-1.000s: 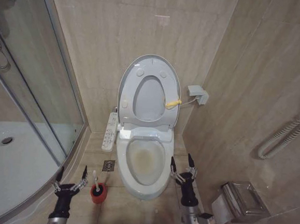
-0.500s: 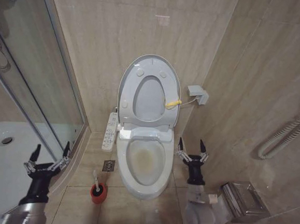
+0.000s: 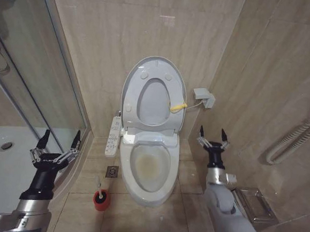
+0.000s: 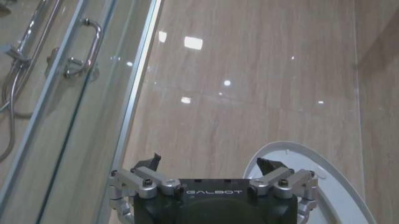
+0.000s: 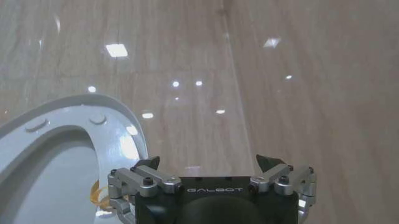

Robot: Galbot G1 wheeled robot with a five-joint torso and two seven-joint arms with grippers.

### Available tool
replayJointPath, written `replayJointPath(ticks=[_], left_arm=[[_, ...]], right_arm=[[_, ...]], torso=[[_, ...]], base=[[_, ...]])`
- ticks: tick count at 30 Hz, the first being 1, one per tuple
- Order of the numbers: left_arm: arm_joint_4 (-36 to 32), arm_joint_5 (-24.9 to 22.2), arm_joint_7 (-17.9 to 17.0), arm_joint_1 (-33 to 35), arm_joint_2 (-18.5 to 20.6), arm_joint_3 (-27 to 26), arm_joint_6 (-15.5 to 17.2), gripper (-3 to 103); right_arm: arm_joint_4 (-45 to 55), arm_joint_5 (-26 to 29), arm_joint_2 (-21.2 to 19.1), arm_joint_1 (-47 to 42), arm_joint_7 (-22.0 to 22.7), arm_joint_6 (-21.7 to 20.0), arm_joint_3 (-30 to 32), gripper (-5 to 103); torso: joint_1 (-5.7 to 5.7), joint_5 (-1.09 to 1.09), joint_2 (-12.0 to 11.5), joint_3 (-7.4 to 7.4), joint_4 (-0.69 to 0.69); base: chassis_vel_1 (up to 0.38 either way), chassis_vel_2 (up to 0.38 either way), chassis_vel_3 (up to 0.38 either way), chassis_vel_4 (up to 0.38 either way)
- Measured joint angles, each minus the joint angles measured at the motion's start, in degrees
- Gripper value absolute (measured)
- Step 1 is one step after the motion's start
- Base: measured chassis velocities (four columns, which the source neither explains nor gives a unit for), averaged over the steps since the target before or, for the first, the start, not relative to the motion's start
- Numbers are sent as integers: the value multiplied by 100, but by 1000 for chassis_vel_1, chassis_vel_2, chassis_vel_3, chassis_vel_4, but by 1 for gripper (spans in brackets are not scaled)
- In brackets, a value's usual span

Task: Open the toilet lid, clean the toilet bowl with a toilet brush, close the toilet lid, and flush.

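The toilet lid (image 3: 155, 102) stands raised against the back wall, with the ring seat up in front of it and a yellow tag (image 3: 178, 105) at its edge. Below it the toilet bowl (image 3: 149, 169) lies uncovered, yellowish inside. The toilet brush (image 3: 99, 188) stands in its red cup (image 3: 101, 200) on the floor left of the bowl. My left gripper (image 3: 61, 140) is open, held in the air above and left of the brush, by the shower edge. My right gripper (image 3: 212, 134) is open and empty, right of the bowl near the side wall. The wrist views show each gripper (image 4: 209, 161) (image 5: 206, 161) open before the lid (image 4: 337, 182) (image 5: 68, 116).
A glass shower enclosure (image 3: 34, 85) and white shower tray (image 3: 0, 168) fill the left. A control panel (image 3: 113, 136) hangs on the toilet's left side, with a floor drain (image 3: 112, 171) beside it. On the right are a wall box (image 3: 205, 97), a paper holder (image 3: 255, 205) and a coiled cord (image 3: 295, 138).
Both arms have risen. The left gripper went up and left, away from the brush, towards the shower. The right gripper climbed up and right along the side wall. The toilet and brush stayed put.
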Motion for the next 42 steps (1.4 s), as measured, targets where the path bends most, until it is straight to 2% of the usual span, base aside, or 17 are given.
replayJointPath(ticks=[6, 9, 12, 17, 21, 25, 32, 40, 42], left_arm=[[-14, -65, 8, 51, 50, -130, -14, 100], [-15, -66, 13, 49, 15, -131, -17, 100], [13, -54, 41, 31, -79, -131, -17, 100], [38, -37, 79, 27, -226, -131, -25, 100], [24, -21, 102, 53, -337, -131, -45, 100], [16, -19, 127, 36, -403, -166, -52, 100], [-10, -23, 129, 62, -449, -230, -53, 100], [-46, -32, 224, 109, -469, -295, -110, 100], [-30, -32, 277, 100, -495, -291, -131, 100]], right_arm=[[-800, 334, -235, 882, -130, -76, -406, 100], [-1331, 455, -280, 1397, -255, 61, -567, 100], [-2229, 545, -284, 2280, -420, 321, -809, 100], [-2887, 553, -192, 2811, -614, 349, -959, 100], [-3528, 294, 4, 3320, -645, 363, -969, 100], [-4119, -94, 179, 3876, -388, 316, -970, 100], [-4587, -288, 455, 4309, -463, 237, -978, 100], [-4667, -315, 623, 4375, -572, 252, -1070, 100], [-4669, -365, 648, 4374, -575, 270, -1081, 100]], torso=[[0, 0, 0, 0, -2], [0, 0, 0, 1, -2], [0, -2, 0, 0, 1], [1, -1, 0, 1, -2], [0, 0, 0, 0, -2], [1, -2, 0, 0, -2], [0, -2, 0, 0, -1], [0, -1, 0, 0, -2], [0, -3, 0, 0, -6]], base=[[0, 0, 0, 0], [0, 0, 0, 0], [0, 0, 0, 0], [0, 0, 0, 0], [0, 0, 0, 0], [0, 0, 0, 0], [0, 0, 0, 0], [0, 0, 0, 0], [0, 0, 0, 0]])
